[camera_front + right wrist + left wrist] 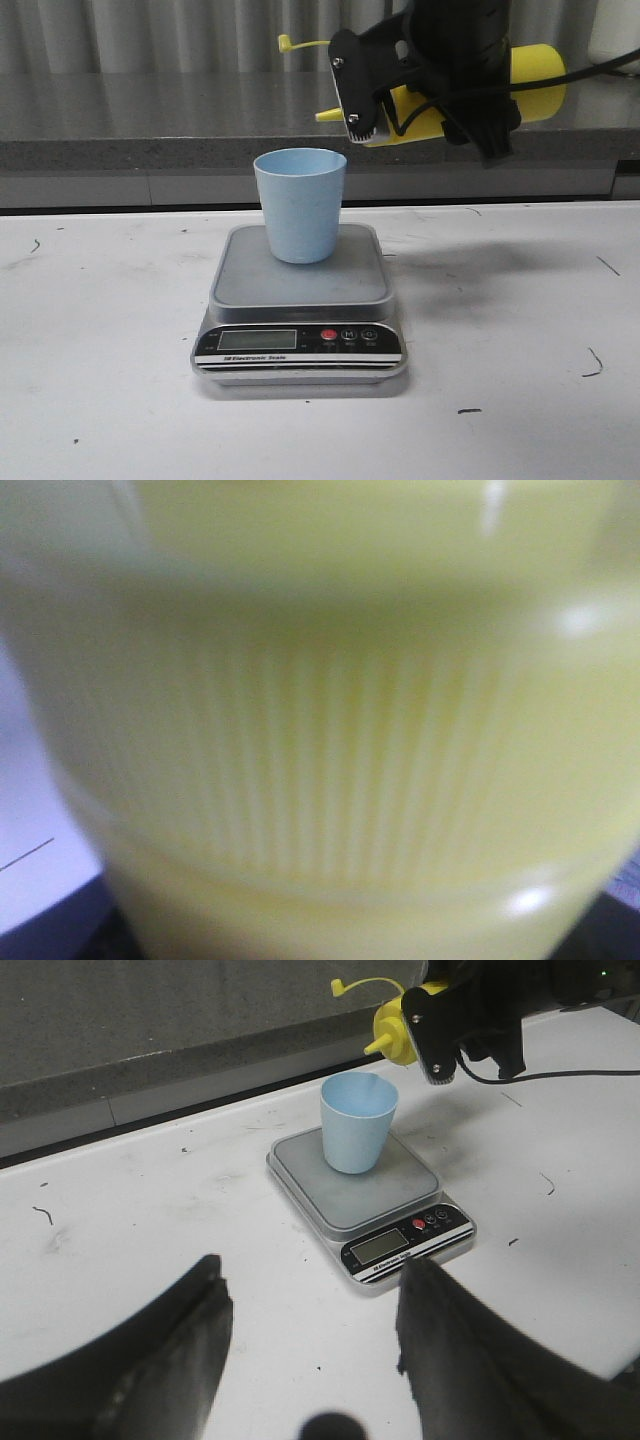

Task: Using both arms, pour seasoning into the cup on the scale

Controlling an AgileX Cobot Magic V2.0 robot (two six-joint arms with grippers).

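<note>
One cup [300, 204] on one scale [299, 305]; one seasoning [535, 82] in right hand [385, 90].

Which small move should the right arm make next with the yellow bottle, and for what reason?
Probably tilt the nozzle further down. The right gripper holds the seasoning bottle nearly horizontal, its cone nozzle above the pale blue cup on the scale, near its rim. No seasoning is seen falling.
</note>
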